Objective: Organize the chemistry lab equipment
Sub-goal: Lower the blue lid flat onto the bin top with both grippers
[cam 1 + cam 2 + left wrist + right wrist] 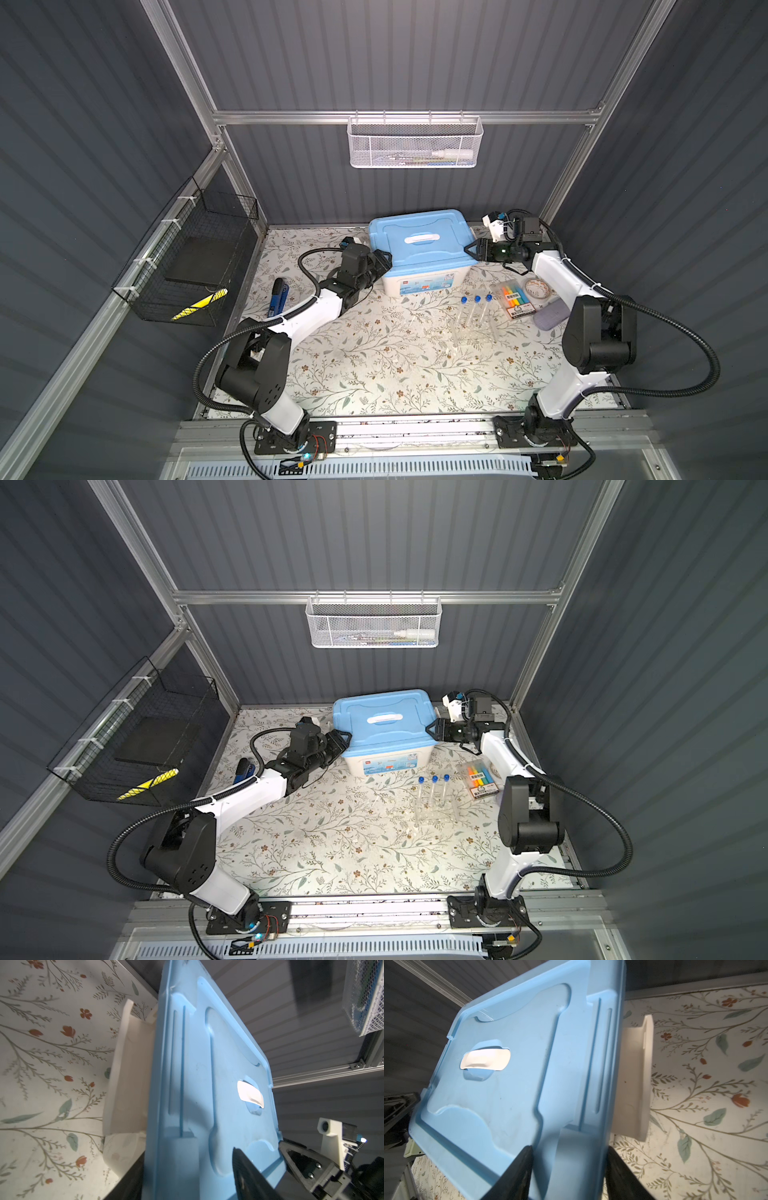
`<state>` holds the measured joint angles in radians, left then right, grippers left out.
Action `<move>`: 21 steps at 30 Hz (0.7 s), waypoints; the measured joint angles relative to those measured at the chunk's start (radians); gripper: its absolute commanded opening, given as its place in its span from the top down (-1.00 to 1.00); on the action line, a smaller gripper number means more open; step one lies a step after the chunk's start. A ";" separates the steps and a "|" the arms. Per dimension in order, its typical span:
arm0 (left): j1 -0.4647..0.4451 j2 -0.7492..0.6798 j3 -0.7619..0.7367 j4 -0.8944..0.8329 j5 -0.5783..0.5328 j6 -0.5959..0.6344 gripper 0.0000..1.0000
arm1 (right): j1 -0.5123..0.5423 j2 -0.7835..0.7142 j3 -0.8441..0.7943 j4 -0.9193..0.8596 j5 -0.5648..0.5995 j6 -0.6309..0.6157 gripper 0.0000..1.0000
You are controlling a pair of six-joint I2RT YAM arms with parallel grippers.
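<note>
Three blue-capped test tubes [475,311] stand upright in the clear tube rack [473,334], right of the worktop's [374,374] middle and near the pack of highlighters [515,302]. Both arms reach to the lidded storage box [428,276] at the middle of the far edge: the left gripper [386,261] straddles the blue lid [419,226] at its left end, the right gripper [468,249] at its right end. Each pair of jaws stands apart with the lid's rim between; whether they pinch it cannot be told
</note>
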<state>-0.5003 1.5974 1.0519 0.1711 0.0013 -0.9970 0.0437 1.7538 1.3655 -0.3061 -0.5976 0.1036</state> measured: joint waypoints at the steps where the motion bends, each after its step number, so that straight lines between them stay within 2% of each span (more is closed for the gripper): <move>1: 0.008 0.000 0.000 -0.005 0.003 0.004 -0.22 | 0.006 -0.007 -0.008 0.000 -0.002 0.008 -0.10; 12: 0.063 -0.014 0.000 -0.060 0.022 0.087 -0.26 | 0.071 -0.121 -0.143 0.025 0.006 0.132 -0.10; 18: 0.090 -0.021 0.004 -0.099 0.052 0.132 -0.53 | 0.098 -0.143 -0.163 0.018 0.039 0.173 -0.32; 21: 0.106 -0.024 0.022 -0.143 0.065 0.163 -0.77 | 0.087 -0.147 -0.163 0.010 0.058 0.184 -0.43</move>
<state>-0.3943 1.5730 1.0740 0.0284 0.0666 -0.8337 0.1303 1.6070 1.2026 -0.2958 -0.5392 0.2874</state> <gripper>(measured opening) 0.818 0.685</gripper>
